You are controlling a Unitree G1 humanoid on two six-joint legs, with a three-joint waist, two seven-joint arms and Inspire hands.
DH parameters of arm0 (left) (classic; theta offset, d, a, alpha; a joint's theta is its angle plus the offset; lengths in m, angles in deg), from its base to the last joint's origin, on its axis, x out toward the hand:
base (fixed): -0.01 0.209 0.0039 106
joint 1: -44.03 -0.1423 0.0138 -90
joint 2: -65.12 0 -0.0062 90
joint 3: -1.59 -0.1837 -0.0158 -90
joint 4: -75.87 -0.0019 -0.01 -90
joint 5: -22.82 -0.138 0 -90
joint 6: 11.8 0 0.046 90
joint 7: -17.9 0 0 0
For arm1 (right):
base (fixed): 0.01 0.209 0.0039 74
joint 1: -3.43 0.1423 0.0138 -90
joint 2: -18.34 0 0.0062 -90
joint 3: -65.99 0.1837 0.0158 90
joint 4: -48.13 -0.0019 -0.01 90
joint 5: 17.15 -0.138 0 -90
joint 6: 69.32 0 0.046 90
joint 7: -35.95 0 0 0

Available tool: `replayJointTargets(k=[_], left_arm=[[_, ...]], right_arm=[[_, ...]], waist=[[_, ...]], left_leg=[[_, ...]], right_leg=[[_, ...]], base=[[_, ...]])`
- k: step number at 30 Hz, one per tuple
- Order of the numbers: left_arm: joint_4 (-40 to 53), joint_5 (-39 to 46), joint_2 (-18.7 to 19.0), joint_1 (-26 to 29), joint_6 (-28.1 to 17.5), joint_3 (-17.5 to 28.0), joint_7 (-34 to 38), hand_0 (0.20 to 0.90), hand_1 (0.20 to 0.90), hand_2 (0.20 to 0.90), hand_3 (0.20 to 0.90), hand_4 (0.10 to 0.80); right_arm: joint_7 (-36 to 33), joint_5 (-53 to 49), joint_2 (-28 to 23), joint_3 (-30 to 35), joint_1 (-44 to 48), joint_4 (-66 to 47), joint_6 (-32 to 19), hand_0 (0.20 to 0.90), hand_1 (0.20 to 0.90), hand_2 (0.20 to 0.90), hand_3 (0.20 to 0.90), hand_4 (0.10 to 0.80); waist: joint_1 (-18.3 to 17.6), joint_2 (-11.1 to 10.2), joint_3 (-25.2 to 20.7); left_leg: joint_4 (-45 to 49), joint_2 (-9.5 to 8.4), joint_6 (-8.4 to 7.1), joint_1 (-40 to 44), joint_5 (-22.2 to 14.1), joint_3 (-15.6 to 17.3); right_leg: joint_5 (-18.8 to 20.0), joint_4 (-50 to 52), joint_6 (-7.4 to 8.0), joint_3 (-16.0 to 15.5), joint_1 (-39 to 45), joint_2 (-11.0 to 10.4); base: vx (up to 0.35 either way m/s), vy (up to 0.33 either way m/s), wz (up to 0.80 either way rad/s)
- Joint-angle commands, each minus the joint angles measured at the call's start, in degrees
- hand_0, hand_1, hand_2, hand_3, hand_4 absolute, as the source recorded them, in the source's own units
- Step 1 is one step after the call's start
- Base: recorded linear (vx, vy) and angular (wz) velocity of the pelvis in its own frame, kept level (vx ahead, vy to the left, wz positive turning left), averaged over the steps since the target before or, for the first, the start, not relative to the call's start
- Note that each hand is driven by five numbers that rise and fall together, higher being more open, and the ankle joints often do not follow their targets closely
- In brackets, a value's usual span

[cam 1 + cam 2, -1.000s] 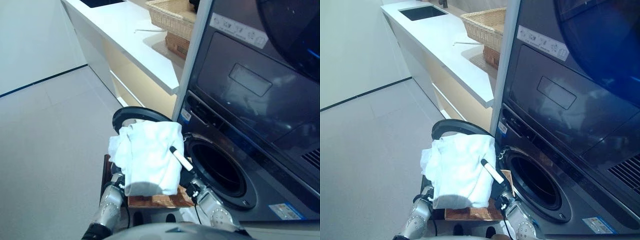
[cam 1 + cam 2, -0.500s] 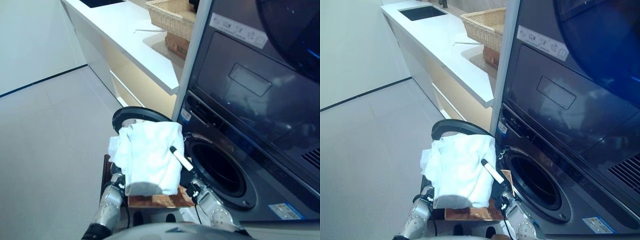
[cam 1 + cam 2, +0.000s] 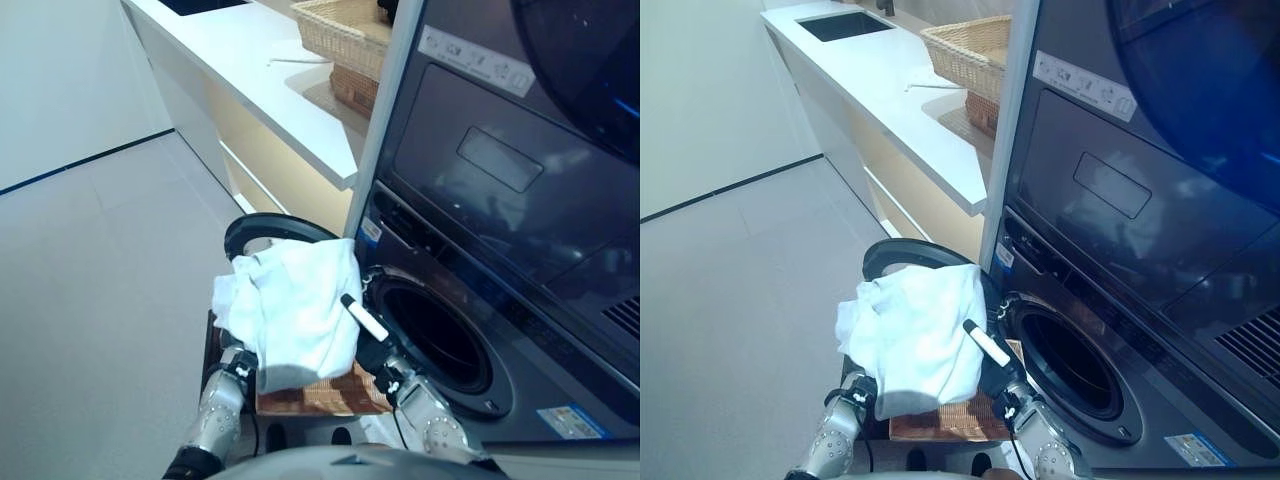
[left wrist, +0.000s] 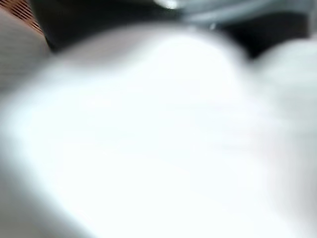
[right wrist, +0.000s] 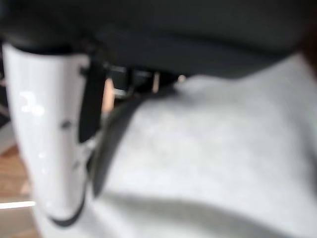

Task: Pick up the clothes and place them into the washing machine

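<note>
A bundle of white cloth (image 3: 290, 305) is held up between my two hands, just left of the washing machine's round drum opening (image 3: 440, 335). My right hand (image 3: 375, 352) is at the bundle's right edge, its white-covered thumb (image 3: 362, 318) pressed onto the cloth. The right wrist view shows that thumb (image 5: 47, 134) against the cloth (image 5: 223, 148). My left hand (image 3: 233, 368) sits under the bundle's lower left, its fingers hidden by the fabric. White cloth (image 4: 158, 139) fills the left wrist view.
The machine's round door (image 3: 270, 228) stands open behind the cloth. A brown woven basket (image 3: 322, 398) lies on the floor below the bundle. A white counter (image 3: 260, 70) with a wicker basket (image 3: 340, 30) runs along the back, beside the stacked dark appliances (image 3: 500, 160).
The cloth bundle has shifted slightly left and its lower right edge has lifted, so more of the brown basket shows beneath it. Both arms stay nearly in place.
</note>
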Motion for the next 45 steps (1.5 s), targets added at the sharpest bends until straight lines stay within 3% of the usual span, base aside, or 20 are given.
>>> replayJointTargets(k=[1,30,45], left_arm=[[7.3,0.0,-2.7,3.3,-3.5,-0.8,-6.0,0.2,0.2,0.2,0.2,0.3],[6.8,1.4,-3.1,3.2,-3.2,-0.6,-7.4,0.2,0.2,0.2,0.2,0.3],[8.0,5.3,-4.1,2.3,-2.0,-2.3,-10.9,0.2,0.2,0.2,0.2,0.3]], right_arm=[[4.9,-4.2,3.6,-1.1,5.2,-3.3,-3.9,0.9,0.9,0.9,0.9,0.8],[6.7,-2.6,3.0,-1.8,5.5,-2.8,-3.7,0.9,0.9,0.9,0.9,0.8],[10.6,-9.1,5.3,-3.5,6.4,0.0,-2.8,0.9,0.9,0.9,0.9,0.8]], waist=[[1.2,-2.3,-4.1],[1.2,-2.2,-4.0],[1.4,-2.0,-4.1]], left_leg=[[-0.5,-2.26,-2.49,-1.4,-1.8,1.3],[-0.5,-2.06,-2.5,-1.0,-1.9,1.7],[-0.5,-2.16,-2.46,-1.2,-2.0,1.5]], right_leg=[[3.1,-2.3,3.05,1.4,-1.2,-1.7],[3.1,-2.4,3.08,1.5,-1.1,-1.6],[3.1,-2.6,3.08,1.6,-1.1,-1.5]], base=[[0.0,0.0,0.0],[0.0,0.0,0.0],[0.0,0.0,0.0]])
